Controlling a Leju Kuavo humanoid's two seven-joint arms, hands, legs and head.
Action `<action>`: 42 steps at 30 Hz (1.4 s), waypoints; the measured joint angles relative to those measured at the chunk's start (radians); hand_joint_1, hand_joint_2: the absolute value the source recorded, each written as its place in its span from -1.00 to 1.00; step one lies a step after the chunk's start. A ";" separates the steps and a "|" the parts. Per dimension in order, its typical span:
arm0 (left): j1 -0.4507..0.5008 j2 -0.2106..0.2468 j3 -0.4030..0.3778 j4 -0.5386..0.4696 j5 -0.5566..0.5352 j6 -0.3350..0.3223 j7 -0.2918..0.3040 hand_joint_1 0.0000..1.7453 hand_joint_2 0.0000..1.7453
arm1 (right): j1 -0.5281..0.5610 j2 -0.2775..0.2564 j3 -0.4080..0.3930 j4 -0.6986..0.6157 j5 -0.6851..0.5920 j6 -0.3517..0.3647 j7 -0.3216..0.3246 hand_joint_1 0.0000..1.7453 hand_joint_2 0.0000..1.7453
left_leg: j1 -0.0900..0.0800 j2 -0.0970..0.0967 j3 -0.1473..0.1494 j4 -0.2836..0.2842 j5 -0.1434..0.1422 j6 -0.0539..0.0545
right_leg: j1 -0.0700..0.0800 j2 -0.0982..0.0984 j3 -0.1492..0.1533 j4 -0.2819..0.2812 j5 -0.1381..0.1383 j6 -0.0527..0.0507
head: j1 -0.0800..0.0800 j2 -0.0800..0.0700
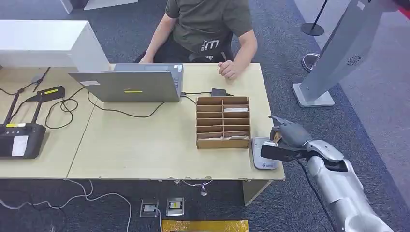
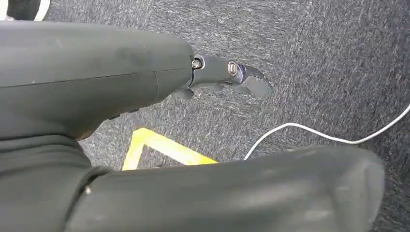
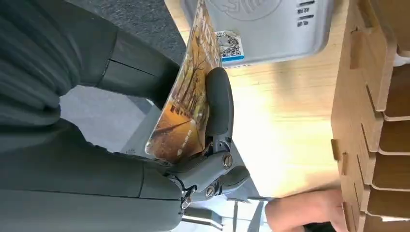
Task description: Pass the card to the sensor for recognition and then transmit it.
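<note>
Right hand (image 3: 212,145) pinches the glossy orange picture card (image 3: 186,104) between thumb and fingers, edge-on, just over the flat grey plastic sensor pad (image 3: 270,29) at the pale wood counter (image 1: 145,145) corner, beside the slotted cardboard organiser (image 1: 223,122). Best to tilt the card face flat to the pad and keep a firm grip; it looks thin and slick. Left hand (image 2: 227,77) hangs over carpet, holding nothing, fingers loosely apart.

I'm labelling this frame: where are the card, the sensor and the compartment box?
card (image 3: 186,104): right wrist view, its printed face.
sensor (image 1: 263,154): head view, its grey top.
compartment box (image 1: 223,143): head view, its front wall.
</note>
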 joint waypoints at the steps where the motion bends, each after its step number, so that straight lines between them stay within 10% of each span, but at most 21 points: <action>1: 0.000 0.000 0.001 0.000 -0.001 0.000 0.000 -1.00 -1.00 | 0.001 0.000 0.000 0.001 0.003 -0.001 0.000 1.00 1.00 | 0.000 0.000 0.000 0.000 0.000 0.000 | 0.000 0.000 0.000 0.000 0.000 0.000 | 0.000 0.000; 17: 0.000 -0.002 0.027 0.000 -0.025 0.010 0.000 -1.00 -1.00 | -0.104 -0.010 -0.047 -0.010 -0.008 -0.050 0.023 1.00 1.00 | 0.000 0.000 -0.001 0.001 0.000 0.000 | -0.001 0.000 0.000 0.000 0.001 0.000 | 0.000 0.000; 32: 0.000 -0.010 0.048 0.000 -0.074 0.005 -0.012 -1.00 -1.00 | -0.424 -0.028 -0.182 -0.161 -0.021 0.010 0.026 1.00 1.00 | -0.001 0.000 -0.002 0.001 0.000 0.000 | -0.001 0.000 0.001 0.000 0.001 0.000 | 0.000 0.000; 42: -0.007 -0.016 0.060 0.000 -0.114 -0.002 -0.018 -1.00 -1.00 | -0.419 0.111 -0.172 -0.096 0.039 -0.080 -0.015 1.00 1.00 | 0.000 -0.001 -0.002 0.001 0.002 -0.002 | 0.000 -0.001 0.000 0.001 0.001 0.000 | 0.000 0.000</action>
